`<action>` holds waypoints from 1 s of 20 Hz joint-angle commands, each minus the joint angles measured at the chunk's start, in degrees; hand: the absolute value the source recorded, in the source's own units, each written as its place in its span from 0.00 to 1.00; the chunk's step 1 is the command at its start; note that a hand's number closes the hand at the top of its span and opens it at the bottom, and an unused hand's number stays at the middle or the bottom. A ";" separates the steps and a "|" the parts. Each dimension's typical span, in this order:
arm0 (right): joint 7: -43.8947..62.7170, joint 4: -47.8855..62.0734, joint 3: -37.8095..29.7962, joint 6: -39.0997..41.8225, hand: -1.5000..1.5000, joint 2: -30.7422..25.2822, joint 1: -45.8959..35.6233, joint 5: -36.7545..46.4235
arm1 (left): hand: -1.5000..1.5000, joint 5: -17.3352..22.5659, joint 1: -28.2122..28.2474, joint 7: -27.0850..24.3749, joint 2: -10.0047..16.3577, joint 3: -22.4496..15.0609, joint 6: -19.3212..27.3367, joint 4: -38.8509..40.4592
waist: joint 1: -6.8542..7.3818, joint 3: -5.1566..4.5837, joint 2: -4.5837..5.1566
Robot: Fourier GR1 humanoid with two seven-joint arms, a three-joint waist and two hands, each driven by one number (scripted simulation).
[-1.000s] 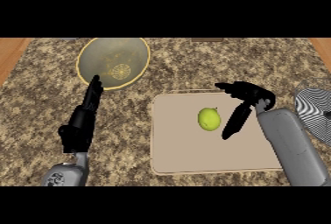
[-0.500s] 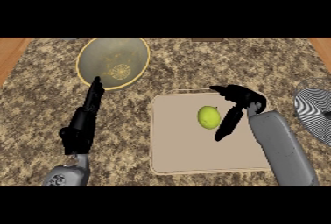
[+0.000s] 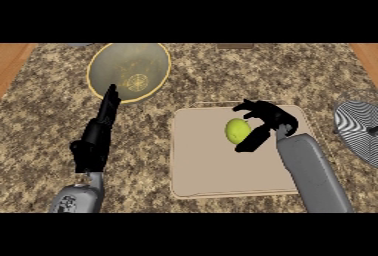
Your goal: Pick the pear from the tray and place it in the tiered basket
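Pear (image 3: pixel 236 130) is what I am after, and it lies on the beige tray (image 3: pixel 214 170), in the tray's far half and a little right of its middle, its yellow-green skin plain against the board. My right hand (image 3: pixel 270 118) is over that same part of the tray, just right of the pear. It is open and cupped towards the fruit: dark fingers (image 3: pixel 247 106) arch past the pear on its far side, and another digit slants along its near right side. They have not closed on it, and I cannot tell whether any of them touches the skin. The grey forearm (image 3: pixel 311 172) runs back across the tray's right edge towards its near right corner.

My left hand (image 3: pixel 96 137) lies well to the left of the tray, off it, above the speckled counter (image 3: pixel 44 125), fingers straight and holding nothing, pointing away from me. A bowl (image 3: pixel 90 75), round with a yellow rim, stands beyond the tray's far left corner, and my left fingertips overlap its near rim. The striped tiered basket sits right of the tray, apart from it.
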 commanded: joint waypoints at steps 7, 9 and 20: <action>-8.91 3.03 5.37 -7.65 1.00 -0.30 -0.21 11.89 | 0.50 1.23 0.16 2.99 0.79 0.98 -1.65 -3.18 | 0.33 0.31 0.42; -10.69 7.08 4.88 -10.65 1.00 0.55 -1.27 13.73 | 0.50 -0.54 3.60 -2.86 -0.62 -0.58 -0.22 -1.00 | 0.43 0.31 0.49; -15.16 -21.46 16.03 -15.51 1.00 -28.79 24.91 33.60 | 0.50 1.62 3.52 -0.59 2.19 3.84 -0.69 -1.62 | -3.72 0.17 -0.65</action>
